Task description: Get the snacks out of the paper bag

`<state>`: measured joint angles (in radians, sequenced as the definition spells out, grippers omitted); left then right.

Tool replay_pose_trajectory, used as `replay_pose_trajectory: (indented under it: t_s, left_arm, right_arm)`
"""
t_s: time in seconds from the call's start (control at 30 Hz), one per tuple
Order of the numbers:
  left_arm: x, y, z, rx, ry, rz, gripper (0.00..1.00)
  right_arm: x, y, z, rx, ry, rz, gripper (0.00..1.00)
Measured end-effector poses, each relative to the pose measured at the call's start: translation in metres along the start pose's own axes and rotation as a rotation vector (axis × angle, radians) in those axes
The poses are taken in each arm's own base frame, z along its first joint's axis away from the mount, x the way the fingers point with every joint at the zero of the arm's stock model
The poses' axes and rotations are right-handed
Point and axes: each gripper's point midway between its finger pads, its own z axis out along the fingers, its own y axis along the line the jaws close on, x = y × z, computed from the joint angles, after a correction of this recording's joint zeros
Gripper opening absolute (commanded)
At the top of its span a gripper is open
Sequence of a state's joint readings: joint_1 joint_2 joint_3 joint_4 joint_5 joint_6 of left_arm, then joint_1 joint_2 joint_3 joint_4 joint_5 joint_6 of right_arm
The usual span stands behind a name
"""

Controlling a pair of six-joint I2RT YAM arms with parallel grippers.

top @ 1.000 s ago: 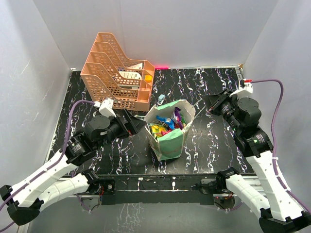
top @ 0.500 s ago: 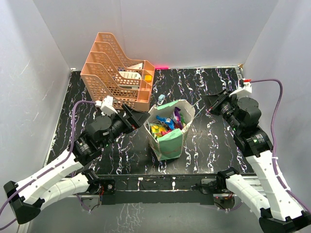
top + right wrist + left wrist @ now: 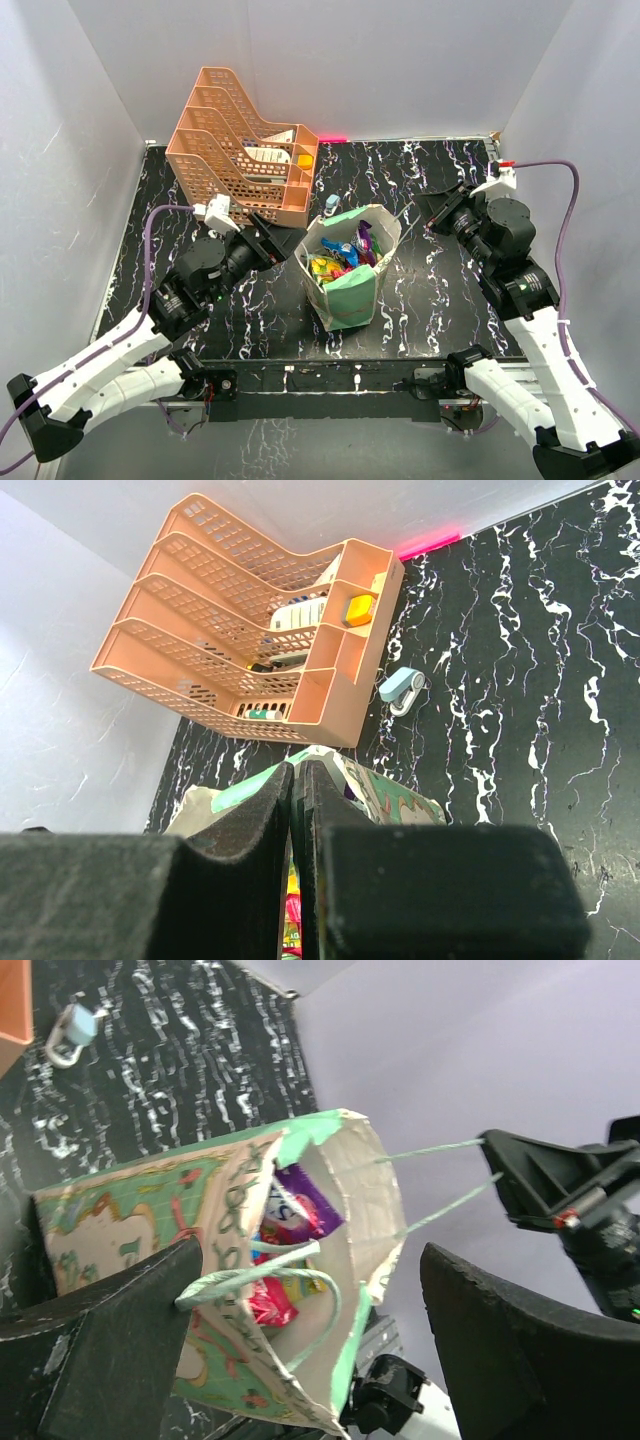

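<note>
The mint-green paper bag (image 3: 352, 288) stands open at the table's middle, with bright snacks (image 3: 342, 258) inside. My left gripper (image 3: 283, 245) is open just left of the bag's rim. In the left wrist view the bag (image 3: 120, 1220) lies between the wide-open fingers (image 3: 120, 1340), a handle loop (image 3: 260, 1275) rests against the left finger, and purple (image 3: 300, 1192) and pink (image 3: 262, 1302) packets show inside. My right gripper (image 3: 436, 212) is right of the bag, shut on its other string handle (image 3: 440, 1148), which runs taut to it. In the right wrist view the jaws (image 3: 298, 790) are pressed together above the bag (image 3: 400, 800).
An orange lattice tray rack (image 3: 240, 150) stands at the back left, close behind my left gripper; it also shows in the right wrist view (image 3: 250, 630). A small pale blue object (image 3: 331, 204) lies between rack and bag. Grey walls enclose the table on three sides.
My left gripper has moved slightly back and up, by the bag's left rim. My right gripper has hardly moved and stays shut.
</note>
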<state>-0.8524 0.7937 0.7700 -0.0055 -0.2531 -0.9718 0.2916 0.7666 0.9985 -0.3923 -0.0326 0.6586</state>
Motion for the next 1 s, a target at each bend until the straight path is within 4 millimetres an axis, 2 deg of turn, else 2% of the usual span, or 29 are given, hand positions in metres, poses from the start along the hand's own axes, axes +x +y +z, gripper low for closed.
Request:
replay_pose_trajectory:
  t_s: [0.17,0.27,0.57,0.73,1.0]
  left_arm:
    - [-0.006,-0.026,-0.005,0.113,-0.003,-0.007,0.78]
    - [-0.003,-0.036,-0.008,0.162,0.022,-0.011,0.74]
    - [0.022,-0.034,-0.009,0.169,0.148,-0.003,0.71]
    - [0.025,-0.035,-0.01,0.174,0.162,-0.005,0.79]
    - [0.025,-0.044,0.002,0.186,0.168,-0.017,0.78]
  right_arm:
    - [0.0,0.0,0.0,0.0,0.0,-0.002,0.07]
    - [0.0,0.0,0.0,0.0,0.0,-0.002,0.07]
    - [0.0,0.0,0.0,0.0,0.0,-0.002,0.07]
    - [0.001,0.0,0.001,-0.003,-0.003,-0.001,0.07]
    - [0.0,0.0,0.002,-0.009,-0.007,0.001,0.07]
